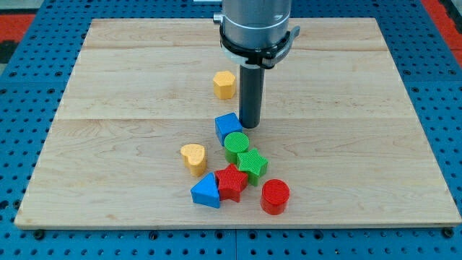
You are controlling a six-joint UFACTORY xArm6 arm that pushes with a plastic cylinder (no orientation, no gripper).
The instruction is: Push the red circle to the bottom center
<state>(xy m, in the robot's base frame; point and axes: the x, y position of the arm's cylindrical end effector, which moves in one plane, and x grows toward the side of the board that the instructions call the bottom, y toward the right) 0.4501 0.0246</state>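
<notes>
- Camera view, single frame. Pale wooden board [346, 144] lies on a blue perforated base [447, 87]; a red patch of the same perforated surface shows at the upper left corner of the frame.
- Arm: grey metal cylinder housing [257, 25] comes in from the top centre; a straight dark rod [250, 97] hangs below it.
- My tip [250, 127] stands on the board near the frame's centre, just right of the blue plastic cube [227, 127] and just above the green plastic cylinder [236, 145]. Contact with either cannot be told.
- No pincer on this arm; only the rod, so nothing is clenched, released or grasped.
- Task piece: red plastic circle block [275, 196], ribbed on top, sits in the lower centre of the frame, slightly right of the middle, near the board's bottom edge. It stands apart from the tip, with the green pieces between them.
- Cluster below the tip: blue cube touching the green cylinder; green plastic star [252, 164] just beneath that cylinder; red plastic star [232, 181] at the green star's lower left; blue plastic triangle [206, 191] against the red star's left side.
- Yellow plastic heart [193, 157] lies left of the cluster, apart from it.
- Yellow plastic hexagon [224, 84] sits alone above the cluster, left of the rod.
</notes>
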